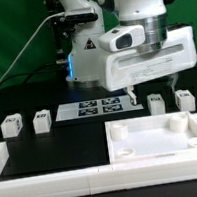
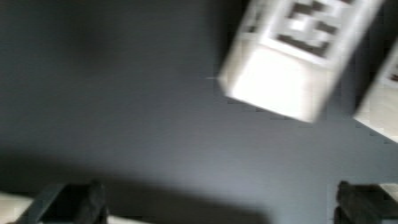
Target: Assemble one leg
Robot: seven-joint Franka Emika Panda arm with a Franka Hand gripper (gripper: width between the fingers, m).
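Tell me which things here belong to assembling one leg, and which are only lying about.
For the job: the leg nearest the gripper; the gripper, open; the tabletop.
Lying about: three other legs; the marker board.

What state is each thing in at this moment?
Gripper: open, empty, above the table.
Leg nearest the gripper: loose on the table, not gripped.
Other three legs: loose on the table, untouched.
Tabletop: lying flat, no leg attached.
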